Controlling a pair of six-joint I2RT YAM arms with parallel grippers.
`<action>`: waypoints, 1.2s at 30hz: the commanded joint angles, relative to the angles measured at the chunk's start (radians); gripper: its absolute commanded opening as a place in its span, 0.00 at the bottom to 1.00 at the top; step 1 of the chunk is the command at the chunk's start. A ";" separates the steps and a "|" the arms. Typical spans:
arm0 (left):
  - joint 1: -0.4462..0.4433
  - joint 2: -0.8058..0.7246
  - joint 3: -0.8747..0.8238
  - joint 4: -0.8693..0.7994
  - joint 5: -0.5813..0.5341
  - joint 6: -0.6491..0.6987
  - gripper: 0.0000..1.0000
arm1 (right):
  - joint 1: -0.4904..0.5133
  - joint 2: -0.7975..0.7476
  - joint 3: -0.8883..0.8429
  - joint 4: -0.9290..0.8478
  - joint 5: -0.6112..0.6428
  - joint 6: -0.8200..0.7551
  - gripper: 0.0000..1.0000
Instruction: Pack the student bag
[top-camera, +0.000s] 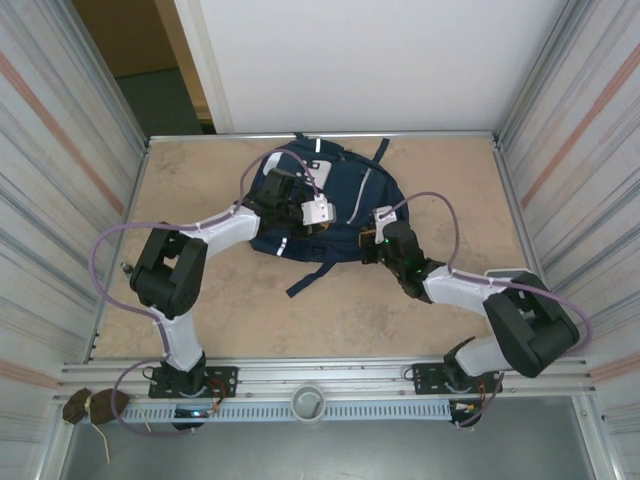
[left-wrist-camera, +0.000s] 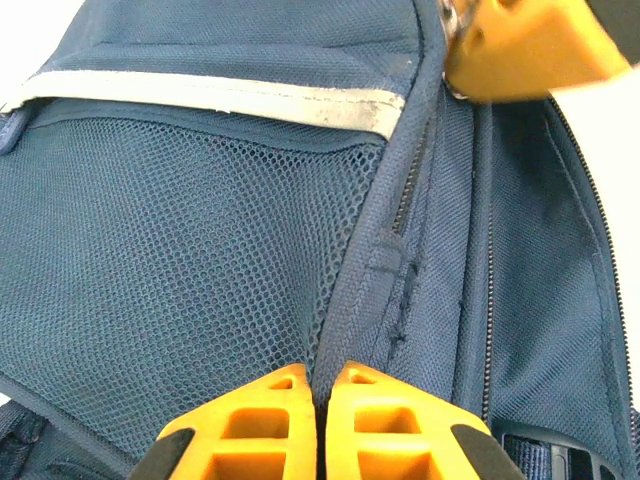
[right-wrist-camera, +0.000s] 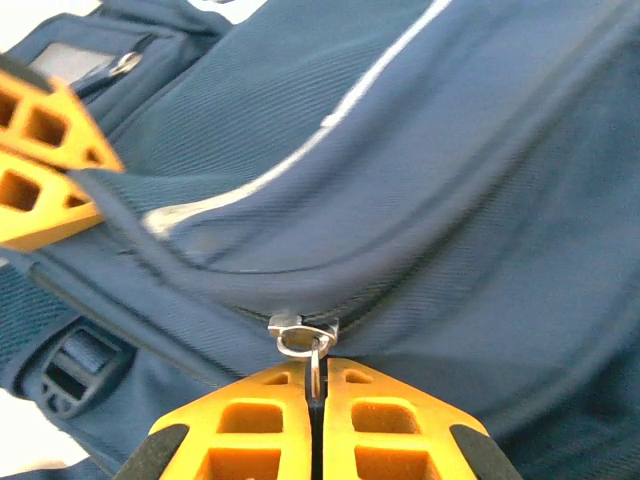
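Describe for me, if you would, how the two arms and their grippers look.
Both the left arm and right arm have white link tubes between bulky black joint housings, each trailed by a looping lilac cable. The left gripper and right gripper carry orange fingers with square cut-outs and black bases.

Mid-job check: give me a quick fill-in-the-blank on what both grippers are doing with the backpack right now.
1. The right gripper is ____ on the zipper pull.
2. The left gripper pinches a seam of the student bag beside its ____ pocket.
3. In the left wrist view, the pale stripe runs ____ that pocket.
Missing words: shut; mesh; above.
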 joint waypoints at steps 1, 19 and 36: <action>0.031 -0.045 -0.017 -0.050 -0.001 0.014 0.02 | -0.074 -0.068 -0.016 -0.134 0.034 0.000 0.00; -0.181 -0.119 -0.010 -0.058 -0.198 0.089 0.63 | -0.026 -0.160 0.036 -0.138 -0.243 0.010 0.00; -0.052 -0.221 -0.138 0.079 0.066 0.078 0.08 | -0.177 -0.181 0.079 -0.382 -0.188 -0.017 0.00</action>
